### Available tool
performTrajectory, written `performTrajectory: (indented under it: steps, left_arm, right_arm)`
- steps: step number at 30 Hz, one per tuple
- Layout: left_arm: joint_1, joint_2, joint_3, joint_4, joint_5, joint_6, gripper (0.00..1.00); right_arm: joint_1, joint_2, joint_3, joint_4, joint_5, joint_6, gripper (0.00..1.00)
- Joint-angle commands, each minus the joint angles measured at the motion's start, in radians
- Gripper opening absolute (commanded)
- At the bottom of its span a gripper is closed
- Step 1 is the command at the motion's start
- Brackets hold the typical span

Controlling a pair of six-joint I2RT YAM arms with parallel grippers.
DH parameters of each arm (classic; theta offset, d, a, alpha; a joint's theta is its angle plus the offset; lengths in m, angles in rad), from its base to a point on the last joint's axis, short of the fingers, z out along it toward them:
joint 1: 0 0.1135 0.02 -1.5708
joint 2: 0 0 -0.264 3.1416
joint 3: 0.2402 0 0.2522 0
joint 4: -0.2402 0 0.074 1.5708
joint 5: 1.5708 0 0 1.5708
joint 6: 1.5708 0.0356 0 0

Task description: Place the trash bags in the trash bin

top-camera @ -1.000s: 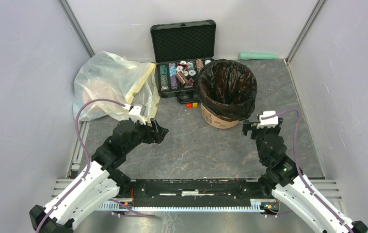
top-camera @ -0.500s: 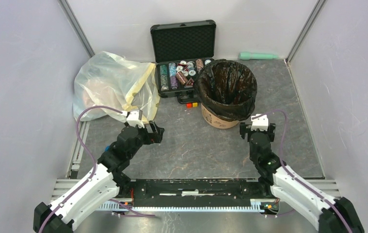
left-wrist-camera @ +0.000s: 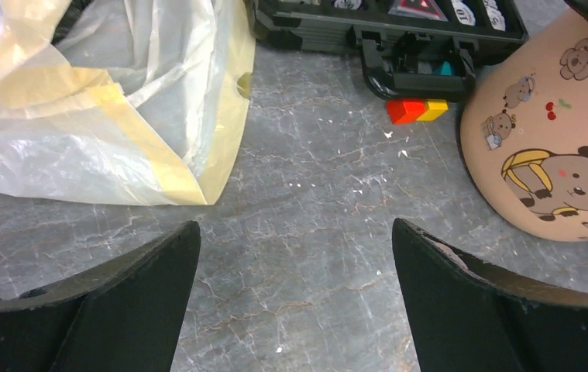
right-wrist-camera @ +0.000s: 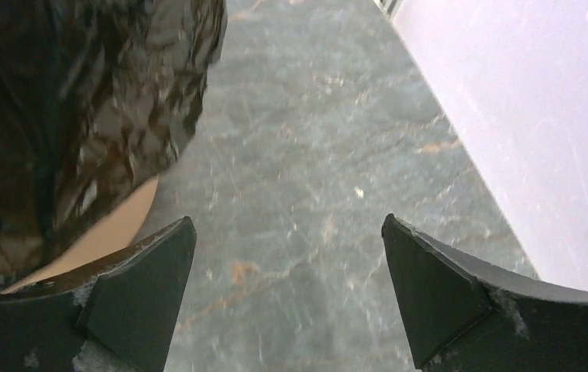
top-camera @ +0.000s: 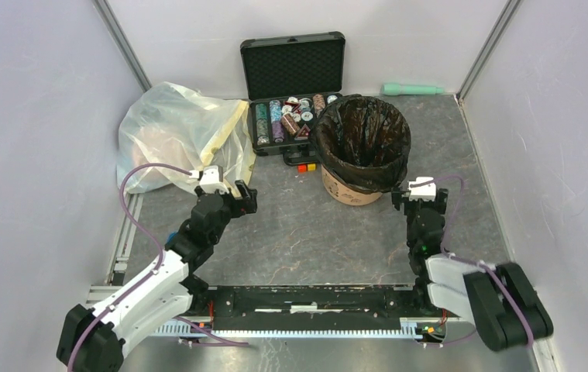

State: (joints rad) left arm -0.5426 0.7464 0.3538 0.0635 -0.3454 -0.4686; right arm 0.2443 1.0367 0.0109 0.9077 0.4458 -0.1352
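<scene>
The black bag (top-camera: 362, 132) lines the orange bin (top-camera: 345, 190), folded down over its rim, at the back right of the desk (top-camera: 314, 232). An open case of chips (top-camera: 294, 74) sits just to the left of it, with 2 small blocks (left-wrist-camera: 416, 110), red and yellow, between them. Both tools are released and empty: the left tool (left-wrist-camera: 294, 232) near a big pale bag (top-camera: 170, 132), the right tool (right-wrist-camera: 289, 225) just beside the bin.

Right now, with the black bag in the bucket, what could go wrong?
The open right pincer sits close beside the black bag hanging over the bucket; swinging that way might snag the plastic and pull it out or tip the bucket. The open case of chips stands right beside the bucket, so a bump could knock it.
</scene>
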Motion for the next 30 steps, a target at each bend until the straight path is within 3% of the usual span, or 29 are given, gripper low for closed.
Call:
performTrajectory:
  steps: [1, 4, 7, 10, 13, 18, 24, 27, 30]
  left_arm:
    - [0.007, -0.001, -0.008, 0.161, -0.07, 0.102, 1.0]
    - [0.006, -0.02, -0.009, 0.167, 0.012, 0.16, 1.0]
    - [0.005, 0.01, -0.049, 0.271, 0.024, 0.215, 1.0]
    - [0.006, 0.053, -0.064, 0.305, -0.107, 0.285, 0.98]
    - [0.012, 0.063, -0.146, 0.49, -0.174, 0.412, 0.88]
    - [0.062, 0.105, -0.171, 0.609, -0.261, 0.556, 0.92]
    - [0.237, 0.42, -0.244, 0.975, -0.07, 0.501, 0.97]
    - [0.27, 0.481, -0.139, 0.837, -0.025, 0.531, 0.97]
    - [0.282, 0.541, -0.166, 0.971, -0.015, 0.581, 0.96]
  right_arm:
    - [-0.01, 0.214, -0.175, 0.572, 0.008, -0.128, 0.98]
    - [-0.017, 0.348, -0.153, 0.661, 0.025, -0.123, 0.98]
    - [-0.04, 0.355, -0.145, 0.629, 0.005, -0.1, 0.98]
    - [-0.04, 0.363, -0.15, 0.659, 0.013, -0.102, 0.98]
    - [-0.04, 0.36, -0.138, 0.63, 0.026, -0.092, 0.98]
    - [-0.04, 0.357, -0.138, 0.628, 0.026, -0.092, 0.98]
    - [-0.04, 0.358, -0.14, 0.629, 0.026, -0.091, 0.98]
    - [-0.04, 0.357, -0.14, 0.629, 0.025, -0.091, 0.98]
    - [-0.04, 0.358, -0.139, 0.629, 0.027, -0.09, 0.98]
